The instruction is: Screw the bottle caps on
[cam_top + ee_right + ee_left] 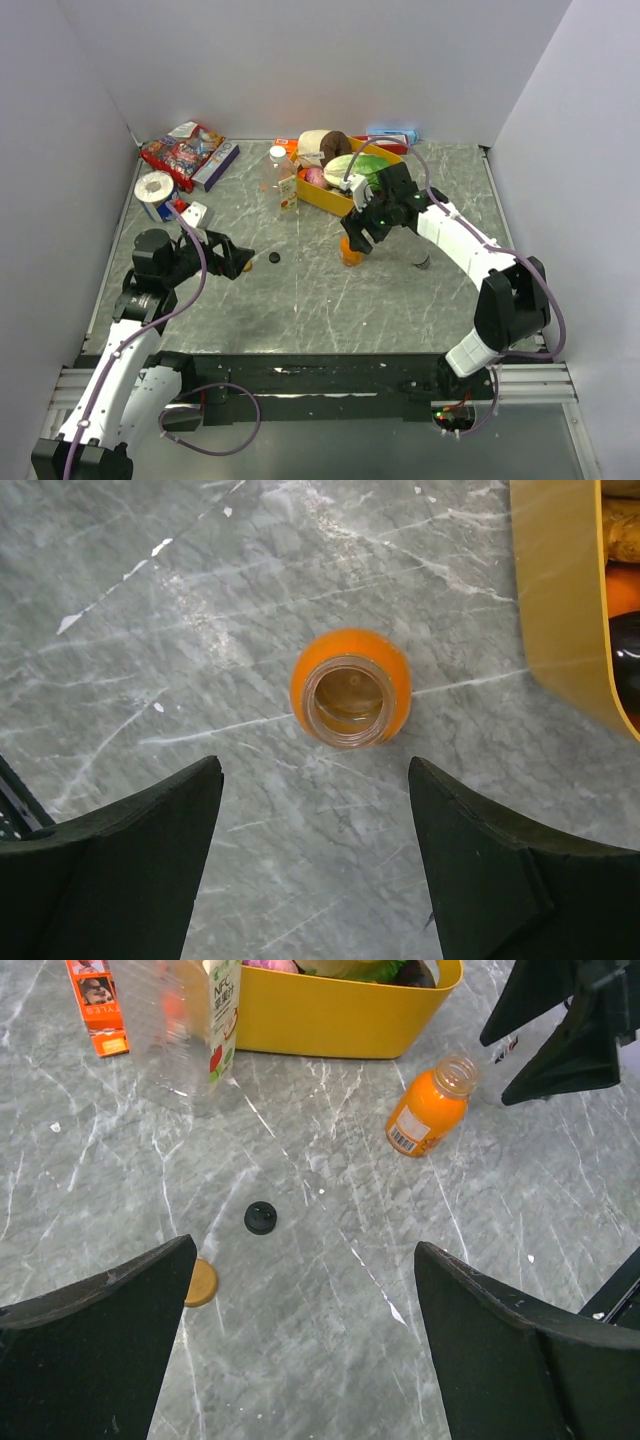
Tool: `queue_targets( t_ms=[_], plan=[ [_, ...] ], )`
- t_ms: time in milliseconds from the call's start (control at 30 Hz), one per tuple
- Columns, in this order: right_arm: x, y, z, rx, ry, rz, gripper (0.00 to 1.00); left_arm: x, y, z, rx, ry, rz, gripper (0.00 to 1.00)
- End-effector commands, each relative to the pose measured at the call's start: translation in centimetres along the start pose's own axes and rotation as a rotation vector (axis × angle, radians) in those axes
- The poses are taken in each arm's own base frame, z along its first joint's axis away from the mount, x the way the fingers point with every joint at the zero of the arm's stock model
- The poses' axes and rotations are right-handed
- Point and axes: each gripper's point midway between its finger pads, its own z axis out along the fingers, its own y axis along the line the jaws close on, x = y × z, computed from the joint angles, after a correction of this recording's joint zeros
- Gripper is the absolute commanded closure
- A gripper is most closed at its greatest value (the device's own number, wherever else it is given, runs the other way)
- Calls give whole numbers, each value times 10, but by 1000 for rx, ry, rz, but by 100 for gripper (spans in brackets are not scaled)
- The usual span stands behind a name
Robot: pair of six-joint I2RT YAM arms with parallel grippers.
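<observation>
The orange bottle (350,695) stood open-mouthed just beside the yellow basket (340,1020), no cap on it. The right gripper (315,778) hovered over it, jaws apart, gripping nothing. The gold cap (201,1283) and black cap (261,1217) lay loose farther from the basket, below the left gripper (305,1250), spread wide and empty. My read: both caps were unscrewed, nothing picked up yet.
</observation>
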Motion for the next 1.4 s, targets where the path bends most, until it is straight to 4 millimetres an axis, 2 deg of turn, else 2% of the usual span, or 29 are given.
queue_targets(
  t_ms=[0,233,333,367,433,500,533,600,633,700,733,767,833,867,900,933,967,1000,1067,1167,1267,1367],
  plan=[
    [-14,-11,2,16,-8,-53,19,-20,-7,-7,17,-56,49,4],
    [-14,-27,24,43,23,-18,20,-19,-6,-9,8,-58,50,4],
    [-17,-32,29,48,27,-29,29,-20,-7,-9,13,-57,56,4],
    [-18,-33,29,47,29,-40,37,-18,-7,-8,18,-52,57,4],
    [-20,-31,28,38,19,-48,44,-16,-9,-8,36,-49,67,4],
    [-23,-26,25,17,6,-58,52,-12,-13,-7,70,-41,84,4],
    [-24,-25,24,10,1,-63,60,-9,-15,-6,88,-35,90,4],
    [-24,-17,20,-18,-2,-79,69,-2,-17,-2,126,-3,111,4],
    [-26,-13,17,-40,-12,-97,77,0,-26,-1,189,16,114,4],
    [-32,-1,5,-71,-28,-129,84,13,-28,8,248,82,134,4],
    [-36,8,0,-112,-51,-156,87,11,-35,10,305,86,141,4],
    [-45,14,-8,-126,-78,-179,88,15,-39,15,345,94,161,4],
    [-55,29,-27,-158,-115,-221,89,9,-47,22,393,51,227,4],
    [-70,39,-38,-198,-162,-246,89,12,-57,27,425,45,284,4],
    [-73,47,-49,-216,-174,-261,90,10,-63,31,443,26,327,4],
    [-80,55,-55,-234,-192,-277,90,16,-78,36,492,34,364,4],
    [-93,66,-68,-265,-243,-304,90,17,-81,41,490,33,399,4],
    [-97,73,-74,-285,-256,-316,90,10,-85,47,491,1,423,4],
    [-113,94,-88,-332,-309,-360,90,10,-95,57,501,-4,389,4],
    [-122,118,-97,-372,-313,-426,90,2,-102,71,490,-37,363,4],
    [-121,143,-101,-413,-307,-510,90,-2,-111,79,497,-76,381,4],
    [-119,153,-100,-424,-292,-552,90,-6,-119,81,509,-112,393,4]
  ],
)
